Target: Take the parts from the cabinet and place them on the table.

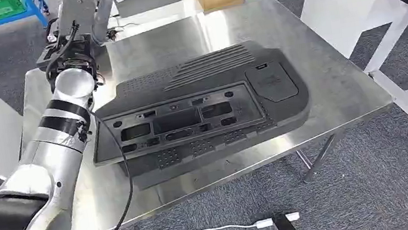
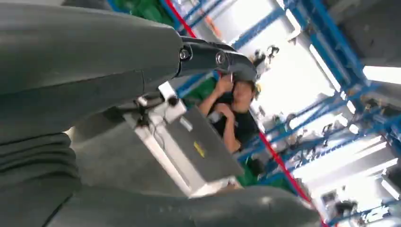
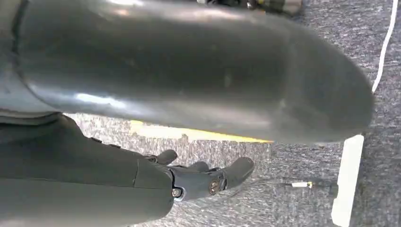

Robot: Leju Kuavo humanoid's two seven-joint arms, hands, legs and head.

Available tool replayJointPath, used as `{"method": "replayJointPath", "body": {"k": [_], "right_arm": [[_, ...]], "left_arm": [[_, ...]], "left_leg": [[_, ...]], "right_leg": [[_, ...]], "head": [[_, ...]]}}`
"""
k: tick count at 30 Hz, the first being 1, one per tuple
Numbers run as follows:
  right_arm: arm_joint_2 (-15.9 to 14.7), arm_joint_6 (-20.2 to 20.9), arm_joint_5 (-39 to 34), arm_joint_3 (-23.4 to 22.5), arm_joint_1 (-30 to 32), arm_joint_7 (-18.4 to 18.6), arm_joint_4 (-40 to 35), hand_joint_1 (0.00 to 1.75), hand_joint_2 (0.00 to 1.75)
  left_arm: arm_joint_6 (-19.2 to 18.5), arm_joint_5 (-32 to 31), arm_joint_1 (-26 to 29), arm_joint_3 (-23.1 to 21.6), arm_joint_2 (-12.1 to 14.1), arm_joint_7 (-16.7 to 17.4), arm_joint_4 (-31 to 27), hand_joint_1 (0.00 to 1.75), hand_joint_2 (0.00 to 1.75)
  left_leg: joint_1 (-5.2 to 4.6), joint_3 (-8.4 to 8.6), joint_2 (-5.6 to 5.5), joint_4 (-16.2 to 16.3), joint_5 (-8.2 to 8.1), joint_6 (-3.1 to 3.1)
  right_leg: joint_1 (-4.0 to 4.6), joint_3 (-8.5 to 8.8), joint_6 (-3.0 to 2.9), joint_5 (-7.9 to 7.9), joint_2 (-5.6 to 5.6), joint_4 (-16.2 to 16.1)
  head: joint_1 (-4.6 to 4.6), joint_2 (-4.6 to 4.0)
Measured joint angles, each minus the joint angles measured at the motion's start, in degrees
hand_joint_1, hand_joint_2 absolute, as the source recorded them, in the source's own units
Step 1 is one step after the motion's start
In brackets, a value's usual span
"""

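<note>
grey carpet workshop, steel desk (image 1: 328, 73) mid-frame. l hand (image 1: 69, 52) raised over desk's far-left corner, fingers apart, holding nothing. black part (image 1: 201, 112) lying flat on desk centre, so placing looks done. r hand (image 3: 198, 177) hanging over floor, empty, fingers loosely apart.

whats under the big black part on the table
The black part lies flat on the steel table, its near edge a little back from the table's front edge. Bare steel shows all around it. Whatever lies beneath the part itself is covered.
</note>
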Motion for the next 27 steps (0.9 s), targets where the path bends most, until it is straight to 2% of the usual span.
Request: {"method": "replayJointPath", "body": {"k": [1, 2, 3, 4, 6, 7, 8, 9, 11, 12, 13, 14, 15, 16, 17, 18, 19, 20, 21, 22, 23, 24, 25, 26, 27], "right_arm": [[-0.1, 0.0, 0.0, 0.0, 0.1, 0.0, 0.0, 0.00, 0.00], [-0.2, 0.0, 0.0, 0.0, 0.1, 0.0, 0.0, 0.00, 0.00], [-0.2, 0.0, 0.0, 0.0, 0.1, 0.0, 0.0, 0.00, 0.00], [-0.1, 0.0, -0.1, 0.0, 0.0, 0.0, 0.0, 0.00, 0.00], [0.0, 0.1, -0.7, 0.0, -0.1, 0.0, 0.0, 0.00, 0.00], [0.0, 0.3, -0.8, -0.1, -0.1, 0.1, 0.0, 0.00, 0.00], [-0.1, 0.3, -0.9, -0.1, -0.3, 0.2, 0.0, 0.00, 0.00], [-0.1, 0.3, -1.0, -0.2, -0.3, 0.3, 0.0, 0.00, 0.00], [0.0, 0.3, -1.0, -0.2, -0.4, 0.3, 0.0, 0.00, 0.00], [0.0, 0.3, -1.0, -0.2, -0.4, 0.3, -0.1, 0.00, 0.00], [-0.1, 0.4, -1.0, -0.2, -0.3, 0.3, -0.1, 0.00, 0.00], [-0.1, 0.4, -1.0, -0.2, -0.3, 0.3, -0.1, 0.00, 0.00], [-0.1, 0.5, -1.0, -0.2, -0.3, 0.4, -0.1, 0.00, 0.00], [-0.1, 0.5, -1.0, -0.3, -0.2, 0.4, -0.1, 0.00, 0.00], [-0.1, 0.5, -1.0, -0.3, -0.1, 0.4, -0.1, 0.00, 0.00], [-0.1, 0.5, -1.0, -0.3, -0.1, 0.4, -0.1, 0.00, 0.00], [-0.1, 0.5, -1.0, -0.3, 0.0, 0.5, -0.1, 0.00, 0.00], [-0.1, 0.5, -1.0, -0.3, 0.0, 0.5, -0.1, 0.00, 0.00], [-0.1, 0.5, -1.0, -0.4, -0.1, 0.5, -0.1, 0.00, 0.00], [-0.2, 0.5, -1.0, -0.5, -0.1, 0.5, -0.1, 0.00, 0.00], [-0.2, 0.5, -1.0, -0.5, -0.1, 0.6, -0.1, 0.00, 0.00], [-0.2, 0.5, -1.0, -0.6, -0.2, 0.6, -0.1, 0.00, 0.00], [0.0, 0.5, -1.0, -0.6, -0.2, 0.7, -0.1, 0.00, 0.00], [0.0, 0.5, -1.0, -0.7, -0.1, 0.7, -0.1, 0.00, 0.00], [-0.1, 0.5, -1.0, -0.7, -0.1, 0.7, -0.1, 0.00, 0.00]], "left_arm": [[0.0, 0.2, 0.1, 0.0, 0.0, 0.0, 0.0, 0.00, 0.00], [0.2, 0.2, 0.3, 0.0, 0.0, 0.1, 0.0, 0.00, 0.00], [0.2, 0.2, 0.4, 0.0, 0.1, 0.1, 0.0, 0.00, 0.00], [0.4, 0.4, 0.4, -0.1, 0.0, 0.1, 0.0, 0.00, 0.00], [1.0, 0.9, 0.2, -0.3, 0.2, 0.1, 0.0, 0.00, 0.00], [1.0, 1.1, 0.1, -0.4, 0.2, 0.1, 0.0, 0.00, 0.00], [1.0, 1.6, 0.0, -0.5, 0.1, 0.1, 0.1, 0.00, 0.00], [1.1, 1.9, 0.0, -0.5, 0.0, 0.2, 0.3, 0.00, 0.00], [1.0, 2.4, 0.1, -0.5, 0.2, 0.2, 0.5, 0.00, 0.00], [0.8, 3.1, 0.1, -0.5, 0.2, 0.2, 0.4, 0.00, 0.00], [0.6, 3.8, 0.0, -0.5, 0.0, 0.2, 0.5, 0.00, 0.00], [0.5, 4.6, -0.1, -0.5, -0.3, 0.2, 0.5, 0.00, 0.00], [0.2, 5.2, 0.0, -0.5, -0.7, 0.1, 0.5, 0.00, 0.00], [0.0, 5.5, 0.1, -0.5, -1.0, 0.1, 0.7, 0.00, 0.00], [0.1, 5.8, 0.3, -0.5, -1.2, 0.1, 0.8, 0.00, 0.00], [0.1, 5.9, 0.5, -0.5, -1.2, 0.1, 0.9, 0.00, 0.00], [0.1, 6.1, 0.6, -0.5, -1.2, 0.1, 0.9, 0.00, 0.00], [0.2, 6.2, 0.6, -0.5, -1.2, 0.1, 0.9, 0.00, 0.00], [0.2, 6.3, 0.6, -0.5, -1.3, 0.1, 0.9, 0.00, 0.00], [0.6, 6.4, 0.5, -0.5, -1.4, 0.1, 0.9, 0.00, 0.00], [0.7, 6.4, 0.5, -0.5, -1.4, 0.1, 0.9, 0.00, 0.00], [0.9, 6.4, 0.5, -0.5, -1.4, 0.1, 0.9, 0.00, 0.00], [0.9, 6.5, 0.6, -0.5, -1.4, 0.1, 0.9, 0.00, 0.00], [1.0, 6.6, 0.6, -0.5, -1.4, 0.1, 0.9, 0.00, 0.00], [1.0, 6.6, 0.6, -0.5, -1.4, 0.1, 0.9, 0.00, 0.00]], "left_leg": [[0.09, -2.24, 0.31, 4.8, -1.94, -0.07], [0.16, -3.71, 0.44, 8.1, -2.89, -0.16], [0.31, -3.79, 0.47, 8.5, -2.47, -0.19], [0.44, -2.28, 0.57, 5.9, -0.96, -0.23], [0.55, 3.83, 1.48, -4.6, 3.17, -0.10], [0.53, 6.03, 2.55, -8.6, 3.40, -0.03], [0.03, 6.49, 2.58, -9.1, 2.99, 0.05], [-0.08, 6.20, 2.16, -9.0, 3.01, 0.30], [-0.54, 5.88, 1.48, -9.0, 3.02, 0.90], [-0.35, 6.07, 1.18, -9.4, 3.32, 1.43], [-0.14, 6.19, 0.86, -9.6, 3.41, 1.72], [-0.10, 6.15, 0.75, -9.6, 3.47, 2.28], [-0.14, 6.05, 0.44, -9.6, 3.47, 2.53], [-0.26, 5.96, -0.04, -9.6, 3.46, 2.65], [-0.36, 5.93, -0.45, -9.6, 3.46, 2.67], [-0.43, 5.93, -0.77, -9.6, 3.48, 2.69], [-0.44, 5.94, -1.15, -9.6, 3.50, 2.71], [-0.43, 5.95, -1.44, -9.6, 3.52, 2.70], [-0.43, 6.04, -1.75, -9.5, 3.56, 2.65], [-0.43, 6.07, -2.06, -9.5, 3.61, 2.56], [-0.88, 5.90, -2.27, -9.4, 3.64, 2.33], [-0.82, 5.81, -2.30, -9.5, 3.76, 2.14], [-1.05, 5.66, -2.25, -9.3, 3.60, 2.59], [-0.93, 5.67, -2.25, -9.4, 3.77, 2.77], [-0.86, 5.74, -2.18, -9.5, 3.86, 2.63]], "right_leg": [[0.09, -0.04, -0.04, -0.03, -0.86, 0.0], [0.14, -0.07, -0.04, -0.04, -1.68, 0.0], [0.14, -0.05, -0.05, -0.07, -2.25, 0.0], [0.14, -0.05, -0.05, -0.11, -2.74, 0.1], [0.09, 0.19, 0.25, -0.32, -3.63, 0.1], [0.19, 0.31, 0.60, -0.53, -4.00, 0.1], [0.97, -0.09, 0.91, -0.65, -4.27, 0.3], [0.88, 0.05, 1.23, -0.55, -4.47, 0.1], [0.98, 0.28, 1.80, -0.30, -4.98, -0.3], [0.78, 0.23, 2.28, -0.58, -4.83, -0.1], [0.49, -0.92, 2.41, -1.43, -2.49, 1.4], [0.54, -2.17, 2.09, -3.04, -0.53, 4.4], [0.61, -4.42, 1.80, -5.02, 0.55, 9.1], [0.69, -6.93, 1.63, -6.89, 1.01, 14.1], [0.73, -8.95, 1.68, -7.92, 1.13, 17.8], [0.73, -9.71, 1.95, -7.80, 1.14, 18.8], [0.72, -9.07, 2.35, -6.56, 1.14, 16.8], [0.72, -7.28, 2.78, -4.60, 1.14, 12.7], [0.71, -4.48, 3.10, -2.19, 1.16, 6.9], [0.71, -1.69, 3.04, -0.25, 1.49, 1.4], [0.98, -1.07, 2.50, -0.34, 1.74, 0.1], [1.03, -0.85, 2.17, -0.10, 1.50, -0.1], [0.87, -0.89, 2.37, 0.05, 1.48, -0.2], [1.02, -0.89, 2.20, 0.16, 1.48, -0.2], [1.15, -0.93, 2.18, 0.17, 1.52, -0.2]], "head": [[-0.09, 0.00], [-0.11, 0.00], [-0.07, 0.00], [-0.09, 0.00], [-0.15, 0.00], [-0.16, 0.00], [-0.22, 0.00], [0.26, 0.00], [0.26, 0.00], [0.17, 0.00], [0.31, 0.00], [0.29, 0.00], [0.46, 0.00], [0.52, 0.00], [0.52, 0.00], [0.48, 0.00], [0.50, 0.00], [0.52, 0.00], [0.52, 0.00], [0.55, 0.00], [0.44, 0.00], [0.33, 0.00], [0.37, 0.00], [0.35, 0.00], [0.37, 0.00]]}}
